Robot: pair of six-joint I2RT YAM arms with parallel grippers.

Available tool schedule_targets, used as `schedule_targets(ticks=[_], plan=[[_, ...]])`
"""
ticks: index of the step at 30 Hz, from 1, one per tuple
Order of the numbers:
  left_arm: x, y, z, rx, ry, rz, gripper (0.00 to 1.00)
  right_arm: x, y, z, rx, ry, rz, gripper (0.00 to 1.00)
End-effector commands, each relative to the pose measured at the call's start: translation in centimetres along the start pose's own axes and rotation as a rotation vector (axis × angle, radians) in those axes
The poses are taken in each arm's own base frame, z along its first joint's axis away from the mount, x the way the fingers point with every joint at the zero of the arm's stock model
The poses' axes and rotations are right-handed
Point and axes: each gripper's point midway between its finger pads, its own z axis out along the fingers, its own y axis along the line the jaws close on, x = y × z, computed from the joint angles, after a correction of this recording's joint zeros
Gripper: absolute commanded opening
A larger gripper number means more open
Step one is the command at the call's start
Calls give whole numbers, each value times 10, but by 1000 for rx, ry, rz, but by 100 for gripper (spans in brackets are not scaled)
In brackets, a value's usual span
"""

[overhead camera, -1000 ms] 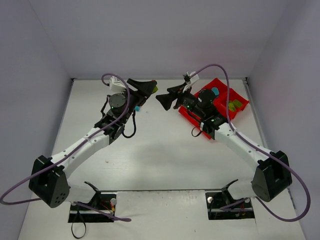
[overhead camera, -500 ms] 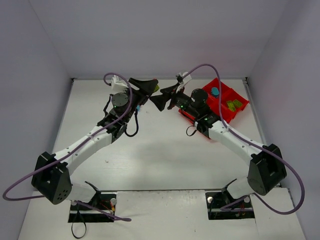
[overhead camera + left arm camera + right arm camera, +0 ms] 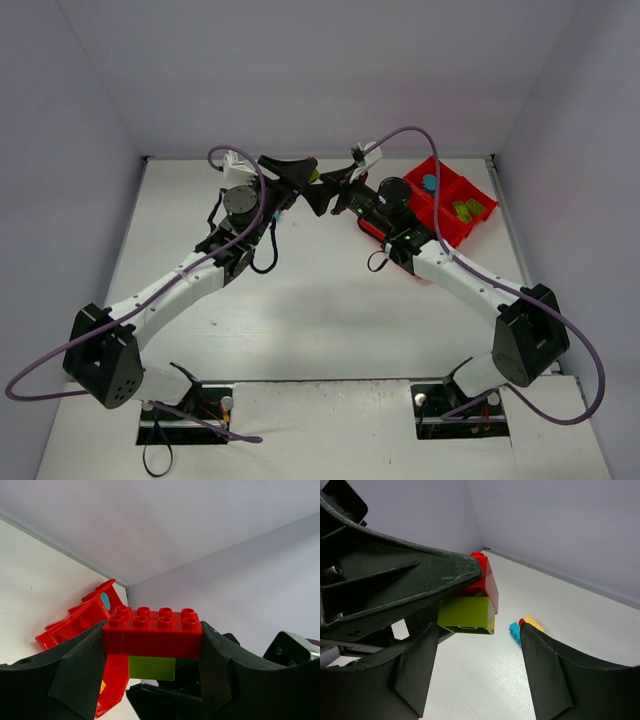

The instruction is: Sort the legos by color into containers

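My left gripper [image 3: 303, 172] is shut on a red 2x4 lego [image 3: 152, 632] and holds it in the air, with a lime green lego [image 3: 151, 668] stuck under it. My right gripper [image 3: 325, 196] is open, facing the left one. In the right wrist view its jaws stand on either side of and just below the green lego [image 3: 466, 615], without touching it. The red lego [image 3: 487, 582] shows behind it. The red tray [image 3: 478, 222] lies at the back right behind the right arm, holding green legos [image 3: 468, 210] and a cyan one [image 3: 430, 183].
A cyan lego [image 3: 514, 631], a yellow lego [image 3: 534, 623] and a bit of a red one [image 3: 522, 622] lie together on the white table under the grippers. The back wall is close behind. Purple cables loop over both arms.
My right gripper has moved a little left, closer to the left gripper. The left gripper has held its red and green legos almost still.
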Motion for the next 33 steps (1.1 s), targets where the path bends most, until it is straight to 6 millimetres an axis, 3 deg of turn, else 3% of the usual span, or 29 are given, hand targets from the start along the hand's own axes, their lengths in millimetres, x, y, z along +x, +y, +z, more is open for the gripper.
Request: schedule_targets(ticks=[1, 16, 19, 25, 28, 33], plan=[[-20, -45, -4, 127, -59, -40, 0, -63, 13, 6, -18, -188, -57, 62], [-14, -39, -3, 115, -36, -26, 0, -62, 12, 15, -23, -188, -60, 54], [-14, -36, -4, 110, -39, -25, 0, -58, 12, 16, -23, -180, -61, 45], [-15, -32, -4, 98, -51, -8, 0, -52, 9, 12, -7, -164, -62, 7], [-23, -29, -5, 81, -86, 9, 0, -44, 7, 5, 7, -144, -64, 0], [-30, -21, 1, 62, -109, 30, 0, -19, 2, -12, 32, -75, -63, 0]])
